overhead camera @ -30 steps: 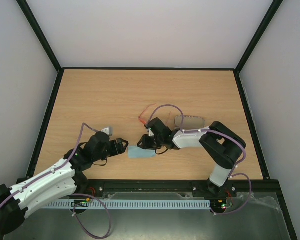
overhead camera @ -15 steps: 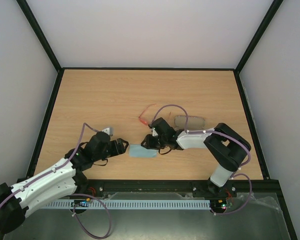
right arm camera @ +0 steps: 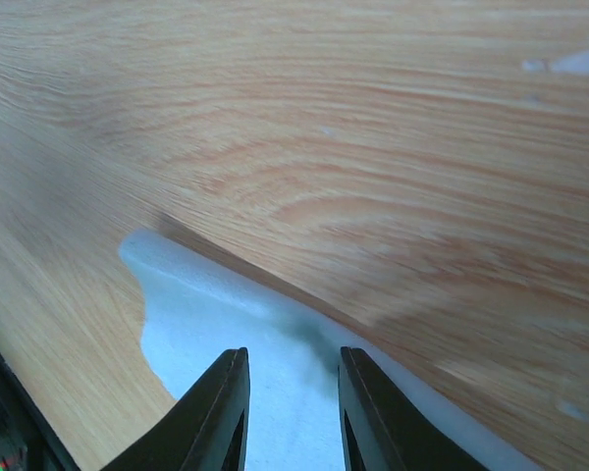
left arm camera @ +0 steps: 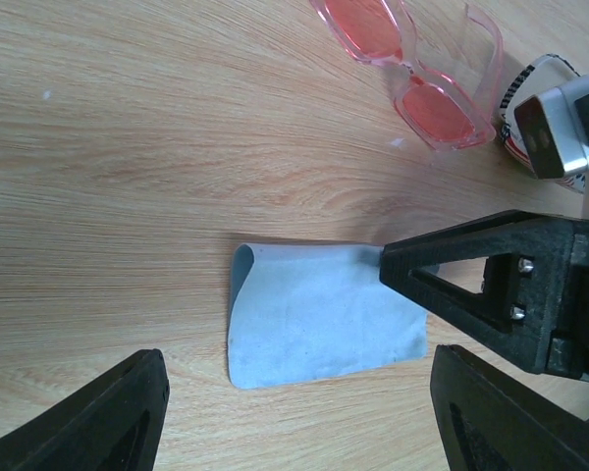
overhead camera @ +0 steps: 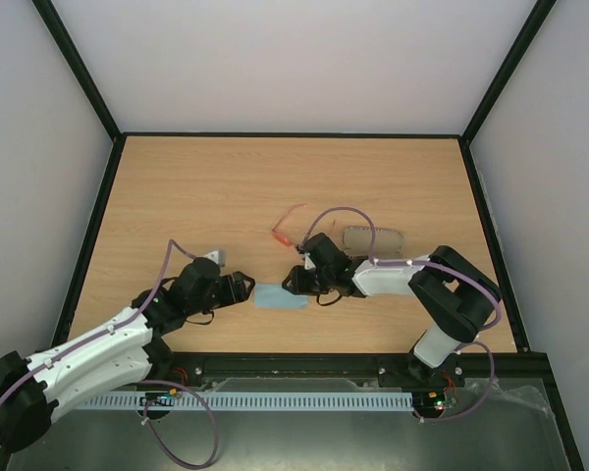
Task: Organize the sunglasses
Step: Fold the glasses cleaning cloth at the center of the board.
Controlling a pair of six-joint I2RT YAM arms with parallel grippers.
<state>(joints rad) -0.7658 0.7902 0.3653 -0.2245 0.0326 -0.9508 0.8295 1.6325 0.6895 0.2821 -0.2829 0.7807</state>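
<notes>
The left gripper [left arm camera: 296,358] is holding its fingers wide apart, facing the soft light-blue cloth [left arm camera: 324,316]. The right gripper [right arm camera: 292,361] is keeping its fingers narrowly apart at the cloth's corner, and whether they are gripping it cannot be told. The translucent pink-red sunglasses [left arm camera: 434,108] are lying beyond the cloth on the woodgrain table [left arm camera: 128,147], upper right in the left wrist view.

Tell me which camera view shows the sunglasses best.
The left wrist view: the sunglasses appear large, both pink lenses and the frame clear. The top external view shows only a small thin red shape. The right wrist view does not show them.
</notes>
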